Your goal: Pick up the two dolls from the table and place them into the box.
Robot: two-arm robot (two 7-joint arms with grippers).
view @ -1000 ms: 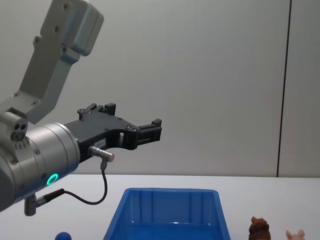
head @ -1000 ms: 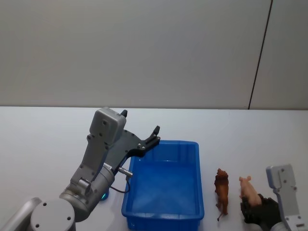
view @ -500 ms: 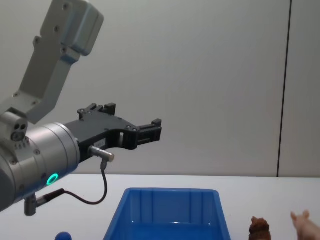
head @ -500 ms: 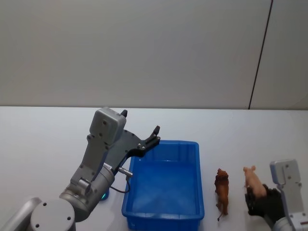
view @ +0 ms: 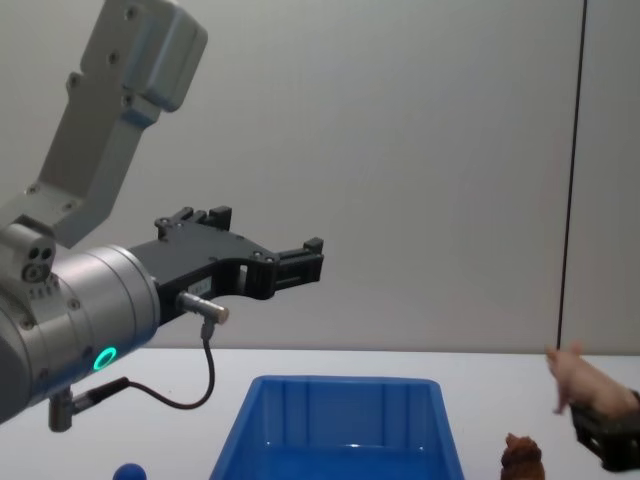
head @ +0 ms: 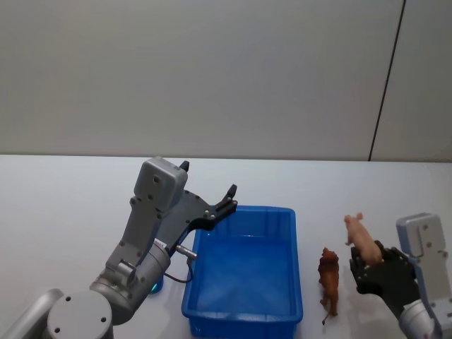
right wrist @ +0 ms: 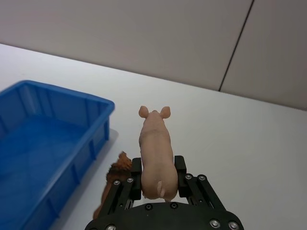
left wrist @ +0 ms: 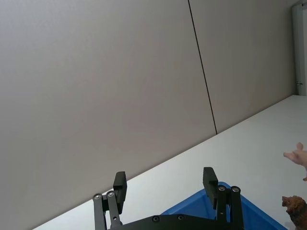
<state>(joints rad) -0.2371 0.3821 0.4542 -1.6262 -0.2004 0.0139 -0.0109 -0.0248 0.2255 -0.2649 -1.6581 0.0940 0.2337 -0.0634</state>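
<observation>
Box (head: 240, 326) glossy ribbed plastic — pink doll (head: 361, 239) smooth, matt; brown doll (head: 329, 277) rough, fuzzy. Table (head: 63, 212) matt, smooth; left arm casing (head: 157, 185) matt grey.

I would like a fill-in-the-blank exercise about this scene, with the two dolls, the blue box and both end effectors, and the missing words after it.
1. The right end effector grips the pink doll, so this doll does not touch the ______.
2. The brown doll stands ______ the box and the right end effector.
3. The number of dolls inside the box is ______.
4. The left end effector is raised near the box with its fingers ______.
Missing words: table; between; zero; open.
</observation>
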